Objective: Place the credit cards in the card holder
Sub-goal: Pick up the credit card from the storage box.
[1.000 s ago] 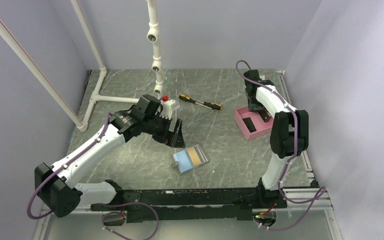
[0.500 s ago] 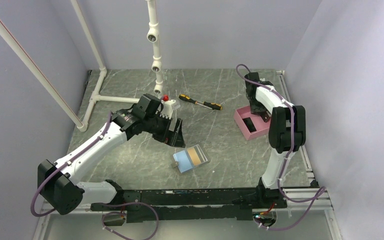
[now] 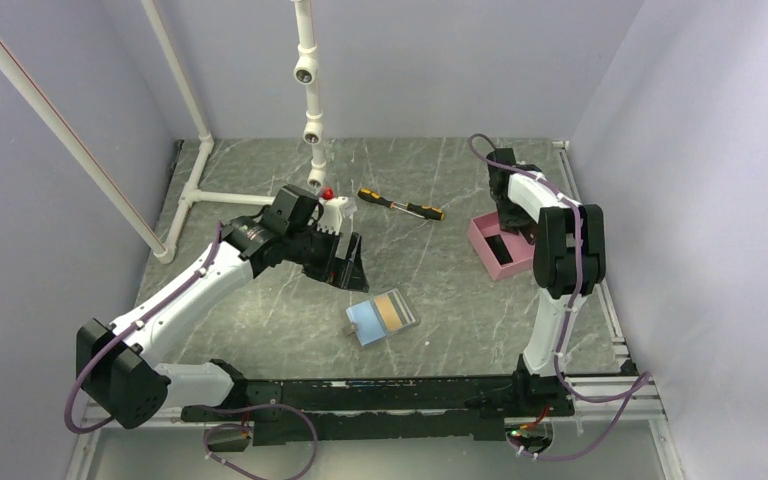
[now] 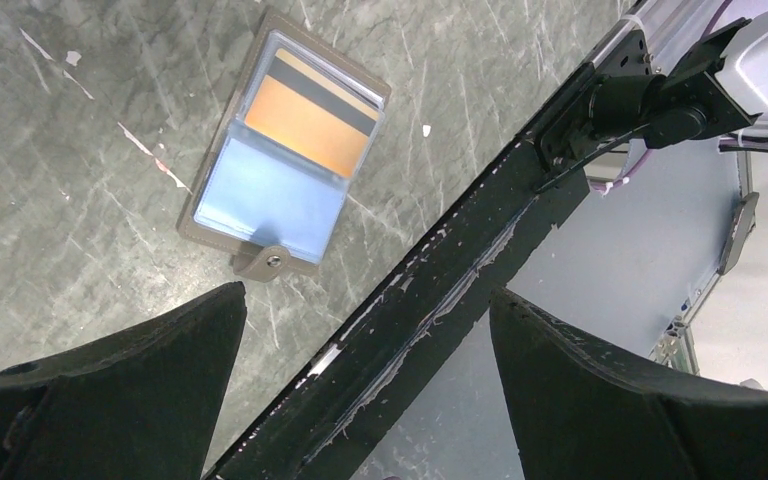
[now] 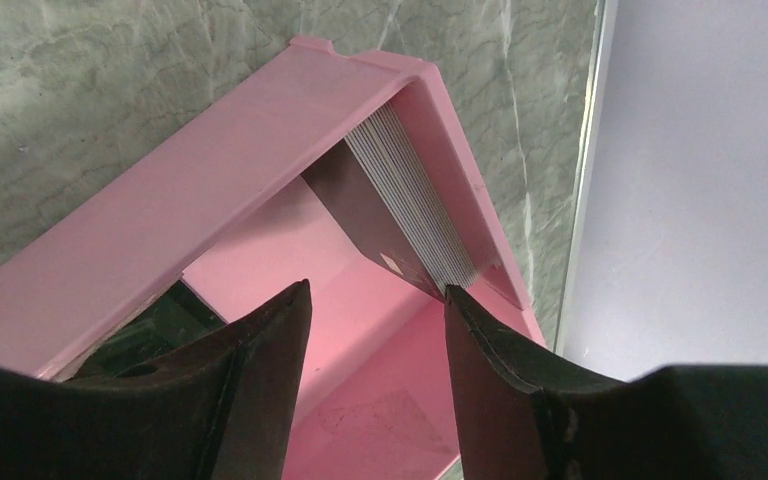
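Card holder (image 4: 265,200) lies unfolded, blue inside, orange card (image 4: 310,125) pocketed; left fingers (image 4: 110,390) wide, right fingers (image 5: 250,400) half-spread, both empty.

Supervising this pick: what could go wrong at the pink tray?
The cards lean as a tight stack against the wall of the tray, so the right gripper, jaws apart beside them, may pinch several at once or topple the stack. It is close to the wall and could snag it, shifting the tray.

Grey marbled tabletop (image 3: 460,285), lavender walls (image 3: 420,70)
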You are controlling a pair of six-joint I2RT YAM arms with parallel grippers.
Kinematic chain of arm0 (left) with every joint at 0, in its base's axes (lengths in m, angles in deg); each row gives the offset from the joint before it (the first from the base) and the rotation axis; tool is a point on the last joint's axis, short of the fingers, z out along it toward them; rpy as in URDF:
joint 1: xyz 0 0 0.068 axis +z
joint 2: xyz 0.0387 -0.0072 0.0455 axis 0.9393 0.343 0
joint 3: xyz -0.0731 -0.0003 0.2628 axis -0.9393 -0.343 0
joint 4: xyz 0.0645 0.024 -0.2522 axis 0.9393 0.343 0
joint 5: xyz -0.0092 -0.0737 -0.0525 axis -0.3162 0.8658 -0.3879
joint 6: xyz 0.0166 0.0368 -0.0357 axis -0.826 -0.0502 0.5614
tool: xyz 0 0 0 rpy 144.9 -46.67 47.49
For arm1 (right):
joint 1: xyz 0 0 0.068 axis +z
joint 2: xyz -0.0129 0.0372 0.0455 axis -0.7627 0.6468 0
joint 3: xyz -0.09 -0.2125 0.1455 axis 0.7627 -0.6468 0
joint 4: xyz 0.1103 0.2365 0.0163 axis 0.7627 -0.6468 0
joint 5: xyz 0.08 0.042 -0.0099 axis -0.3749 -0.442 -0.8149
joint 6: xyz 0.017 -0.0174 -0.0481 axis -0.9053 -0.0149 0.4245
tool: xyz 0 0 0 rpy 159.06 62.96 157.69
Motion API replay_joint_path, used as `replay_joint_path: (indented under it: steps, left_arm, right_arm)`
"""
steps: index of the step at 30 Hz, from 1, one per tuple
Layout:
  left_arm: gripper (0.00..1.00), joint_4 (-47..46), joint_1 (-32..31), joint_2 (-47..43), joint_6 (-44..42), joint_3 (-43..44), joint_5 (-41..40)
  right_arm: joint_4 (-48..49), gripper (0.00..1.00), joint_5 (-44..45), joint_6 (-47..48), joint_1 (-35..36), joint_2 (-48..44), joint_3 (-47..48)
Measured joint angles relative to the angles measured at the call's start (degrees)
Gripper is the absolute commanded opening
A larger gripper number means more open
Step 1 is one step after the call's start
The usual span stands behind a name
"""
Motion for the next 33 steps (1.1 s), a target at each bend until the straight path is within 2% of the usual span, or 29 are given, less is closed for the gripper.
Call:
replay_joint_path:
  steps: [24, 28, 33]
  left_arm:
    - [0.98, -0.17, 0.31, 0.57, 0.11, 0.00, 2.80]
    - [0.98, -0.17, 0.33, 0.57, 0.15, 0.00, 2.93]
    - [0.98, -0.31, 0.42, 0.59, 0.17, 0.00, 3.45]
  right_arm:
    - [-0.22, 0.37, -2.40, 0.17, 0.20, -1.16, -0.09]
    - [-0.33, 0.27, -2.14, 0.17, 0.20, -1.16, -0.09]
    - [-0.50, 0.21, -0.79, 0.13, 0.20, -1.22, -0.07]
